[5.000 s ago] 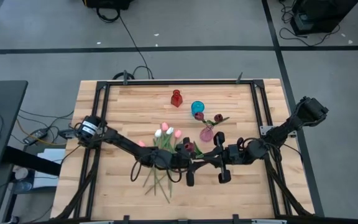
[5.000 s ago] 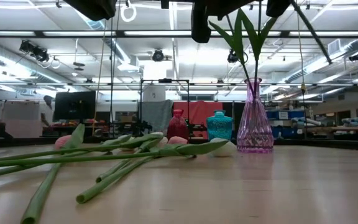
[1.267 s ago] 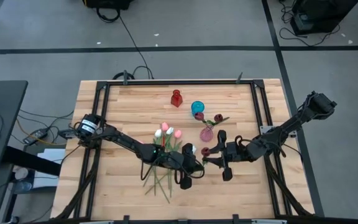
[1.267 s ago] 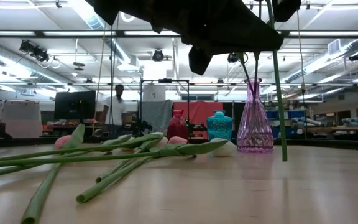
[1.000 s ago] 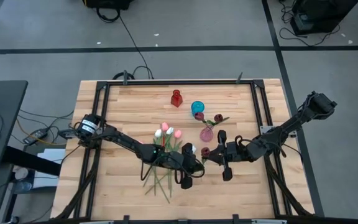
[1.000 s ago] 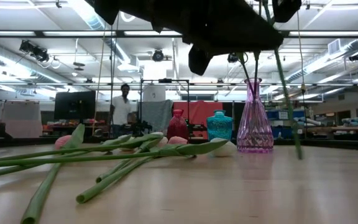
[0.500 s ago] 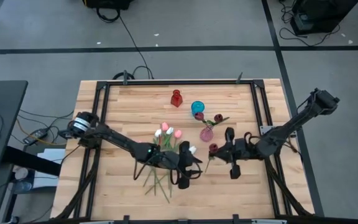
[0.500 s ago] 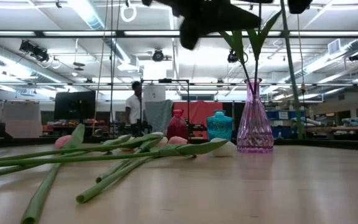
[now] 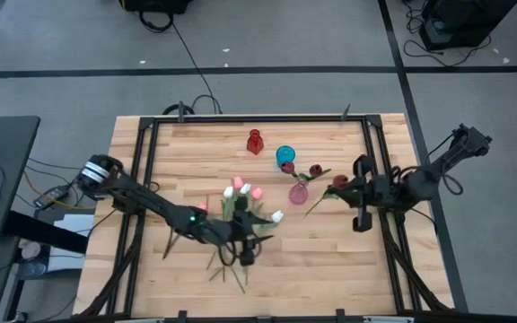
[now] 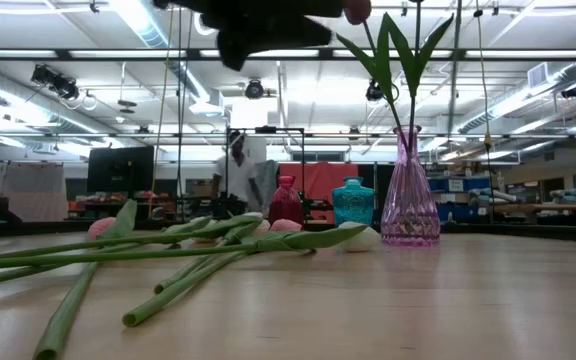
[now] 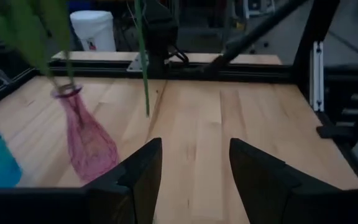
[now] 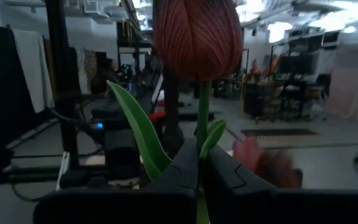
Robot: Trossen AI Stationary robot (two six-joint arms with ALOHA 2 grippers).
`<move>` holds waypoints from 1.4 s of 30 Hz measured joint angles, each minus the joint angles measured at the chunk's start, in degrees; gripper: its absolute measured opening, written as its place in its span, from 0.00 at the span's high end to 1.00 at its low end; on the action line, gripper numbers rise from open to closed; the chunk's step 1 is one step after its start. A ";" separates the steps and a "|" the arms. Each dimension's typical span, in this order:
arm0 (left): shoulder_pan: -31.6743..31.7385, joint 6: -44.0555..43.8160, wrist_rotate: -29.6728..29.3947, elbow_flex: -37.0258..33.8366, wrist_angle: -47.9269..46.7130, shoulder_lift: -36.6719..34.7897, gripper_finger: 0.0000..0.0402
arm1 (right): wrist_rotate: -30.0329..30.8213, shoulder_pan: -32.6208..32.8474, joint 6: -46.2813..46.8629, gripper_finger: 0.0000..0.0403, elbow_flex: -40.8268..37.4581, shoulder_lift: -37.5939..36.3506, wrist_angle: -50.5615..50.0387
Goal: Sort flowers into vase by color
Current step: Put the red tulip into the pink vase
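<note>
Left gripper: over the loose pile of tulips near the table's front centre; in the left wrist view its two dark fingers stand apart with nothing between them.

Loose flowers: artificial tulips with long thin green stems, white and pink heads, lying flat on the wooden table. In the low view the stems cross each other.

Red vase: small glass bottle toward the far edge, no flowers visible in it.

Teal vase: small blue-green glass vase just beside the red one, nearer the right arm.

Pink vase: translucent pink glass bud vase, narrow neck, upright; it already carries dark maroon tulips.

Held flower: dark maroon tulip with a green stem and leaf, carried near the pink vase on its right, lifted off the table.

Right gripper: fingers clamped on the held flower's stem below the head, as the right wrist view shows.

Step in hand (judgement): delivery of the maroon tulip to the pink vase.

Procedure (judgement): turn the stem tip downward, centre it over the narrow neck, lower steadily, and release only when the stem is well inside.

Caution (judgement): the vase is light and top-heavy with flowers; a sideways push on the neck or the standing leaves could tip it.
</note>
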 joint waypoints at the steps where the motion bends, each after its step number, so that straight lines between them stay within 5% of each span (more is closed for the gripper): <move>1: 0.13 -0.41 -0.05 -1.79 1.40 -1.13 0.52 | 0.37 0.04 -0.60 0.96 1.22 -0.47 -1.61; 10: 0.21 -3.27 -4.54 -14.68 16.55 -6.62 0.52 | 7.06 -0.70 -10.90 0.96 7.22 -0.92 -5.51; 19: 0.10 -7.53 -4.53 -17.69 19.68 -6.76 0.52 | 9.32 -4.16 -7.48 0.96 8.75 -8.73 -14.39; 27: 0.14 -7.37 -4.57 -17.69 21.87 -6.78 0.52 | 2.66 -14.98 -2.20 0.96 8.77 -12.63 -19.28; 42: 0.14 -7.21 -4.57 -17.69 23.06 -6.78 0.52 | -23.61 -40.06 11.87 0.97 8.75 -5.77 -18.96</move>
